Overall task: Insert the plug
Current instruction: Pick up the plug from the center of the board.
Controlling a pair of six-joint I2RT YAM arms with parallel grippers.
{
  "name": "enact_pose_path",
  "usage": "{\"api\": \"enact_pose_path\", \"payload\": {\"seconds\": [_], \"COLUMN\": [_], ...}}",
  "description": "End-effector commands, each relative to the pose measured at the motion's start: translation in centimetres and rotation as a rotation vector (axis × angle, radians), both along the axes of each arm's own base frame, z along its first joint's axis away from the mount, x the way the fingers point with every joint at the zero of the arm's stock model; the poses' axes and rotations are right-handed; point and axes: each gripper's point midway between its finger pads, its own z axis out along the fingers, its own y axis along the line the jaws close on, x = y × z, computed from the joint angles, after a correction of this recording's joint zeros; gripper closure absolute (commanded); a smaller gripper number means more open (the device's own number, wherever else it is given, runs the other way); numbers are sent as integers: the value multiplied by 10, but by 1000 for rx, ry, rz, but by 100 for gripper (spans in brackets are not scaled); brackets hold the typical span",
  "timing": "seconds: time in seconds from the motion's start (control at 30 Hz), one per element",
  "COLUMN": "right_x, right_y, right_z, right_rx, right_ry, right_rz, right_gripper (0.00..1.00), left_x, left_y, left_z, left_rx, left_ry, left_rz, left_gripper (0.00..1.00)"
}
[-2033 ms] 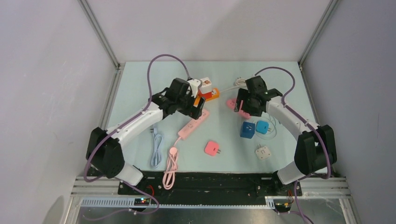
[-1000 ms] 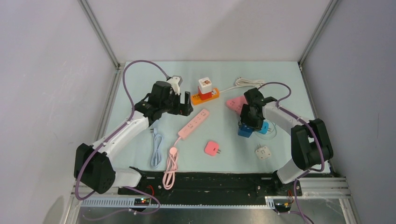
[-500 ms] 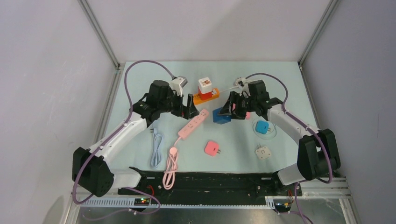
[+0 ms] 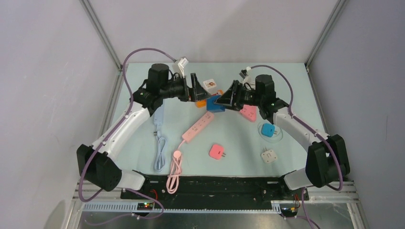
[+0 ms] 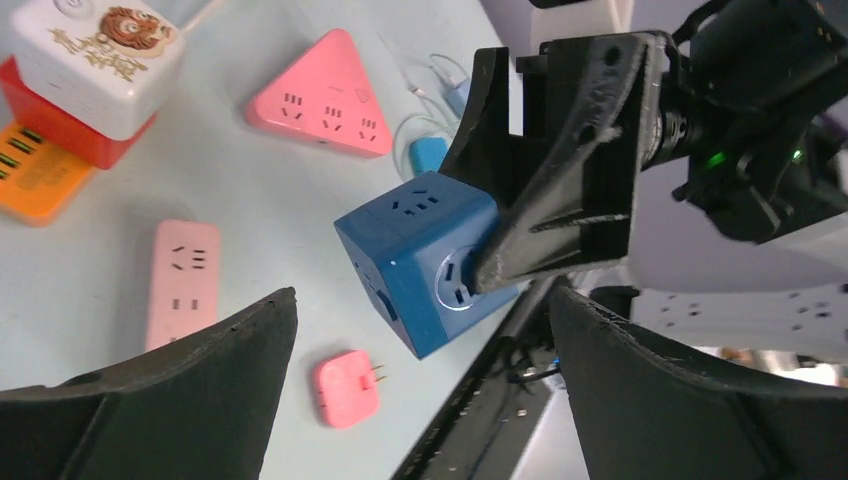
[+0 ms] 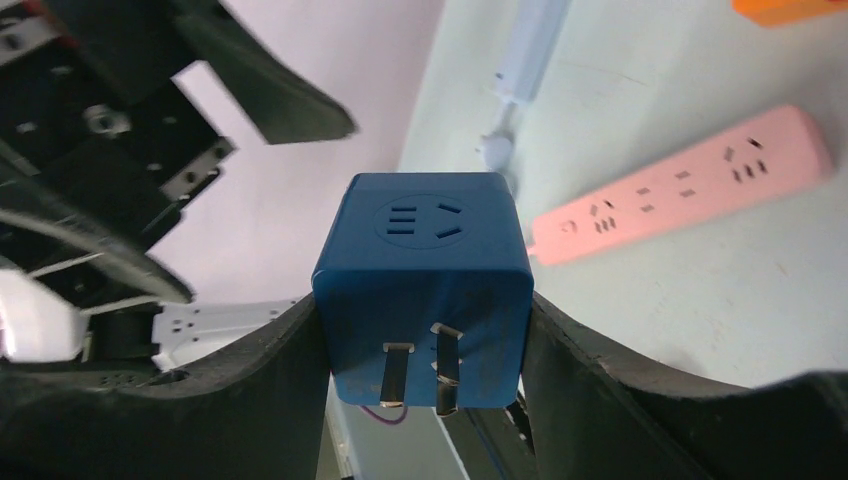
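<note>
While you look down from the top camera, your right end effector (image 4: 225, 99) is clamped on the dark blue cube plug (image 6: 425, 270), holding it in the air above the counter (image 4: 239, 143), just past the far end of the pink power strip (image 4: 199, 126). In the right wrist view the two fingers press opposite sides of the cube. Its two flat prongs (image 6: 415, 375) point back at that camera, and a three-hole socket face looks away.

Your left end effector (image 4: 197, 91) stands wide and holds nothing. From its wrist camera the cube sits framed between the fingers and touches neither.

There's no brand name you can read on the cube or the strip, only socket holes. The one label on show is a cartoon lion on the white cube (image 5: 95, 55), stacked on a red cube (image 5: 45, 115) on the orange strip (image 5: 30, 175). The lettering below the lion is too small to make out.

A pink triangular socket (image 5: 320, 95) lies flat under the right arm. The small pink plug (image 4: 217, 151) rests well apart, near your side.
</note>
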Motion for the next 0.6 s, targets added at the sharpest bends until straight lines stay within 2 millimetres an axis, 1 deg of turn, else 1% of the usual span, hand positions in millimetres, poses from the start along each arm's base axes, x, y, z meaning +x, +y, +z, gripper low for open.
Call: {"api": "enact_pose_path", "payload": {"seconds": [0.0,0.07,0.17,0.27,0.3,0.33,0.37,0.4,0.43,0.47,0.5,0.57], "right_x": [-4,-5,-7,-9,-9,-11,-11,-11,-10,-11,-11,-10], "right_y": [8,8,7,7,8,8,9,9,9,9,10,10], "right_z": [91,105,119,131,133,137,139,141,141,144,144,147], "right_rx": [197,236,281,320,331,344,354,362,368,381,386,406], "right_ry": [-215,-241,-257,-294,-287,-304,-296,-305,-297,-298,-295,-284], "right_rz": [45,46,49,67,72,82,84,85,85,89,88,88], "right_gripper": [68,68,68,68,68,68,69,69,69,69,69,69], "left_x": [-3,-1,5,-2,-8,-8,-14,-13,-19,-20,-23,-26], "left_y": [-10,-3,12,10,8,6,4,2,0,-1,-1,-1], "left_z": [30,36,42,56,60,68,70,86,87,99,99,101], "left_rx": [-144,-162,-202,-255,-275,-297,-327,-375,-422,-463,-479,-478], "left_ry": [129,137,161,155,169,144,176,118,170,122,144,108], "left_rz": [-13,7,53,-7,-35,-54,-74,-101,-118,-140,-145,-161], "left_gripper": [1,1,1,1,1,1,1,1,1,1,1,3]}}
